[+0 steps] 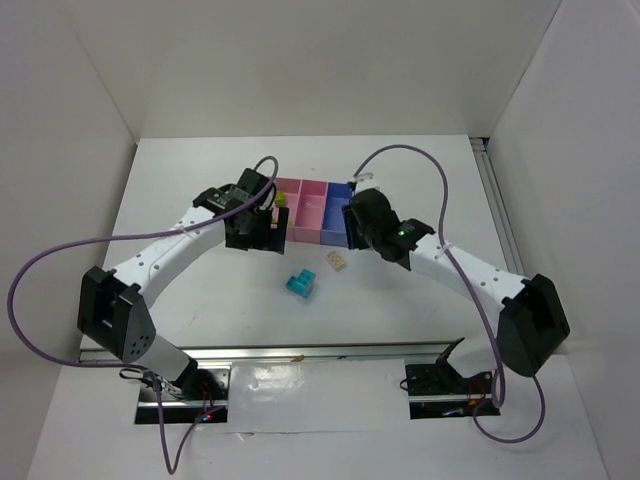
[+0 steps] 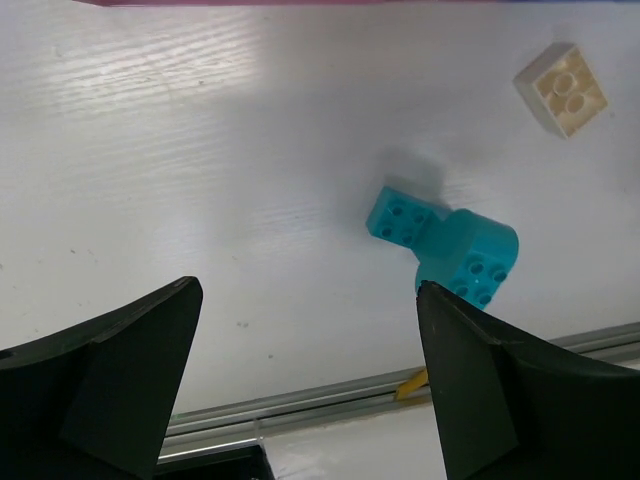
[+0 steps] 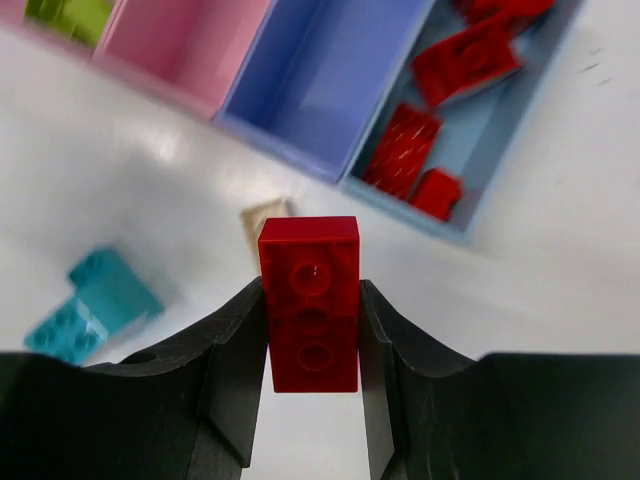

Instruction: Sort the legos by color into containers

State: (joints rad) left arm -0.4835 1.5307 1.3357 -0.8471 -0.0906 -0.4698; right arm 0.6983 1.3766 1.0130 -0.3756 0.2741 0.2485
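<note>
Cyan legos [image 2: 445, 245] near cream-white lego [image 2: 562, 90]

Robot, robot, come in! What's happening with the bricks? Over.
Left tool open, empty. Right tool shut on red brick, near bin of reds. Nothing blocking.

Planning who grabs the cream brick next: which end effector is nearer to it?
Right. The right end effector, shut on a red brick, sits just short of the cream brick; the left end effector is farther off to its left.

Red brick [image 3: 309, 303] pinched in right hand [image 3: 312, 330]; cyan pair [image 2: 465, 250] and cream brick [image 2: 562, 89] lie outside the tray [image 3: 320, 85].
</note>
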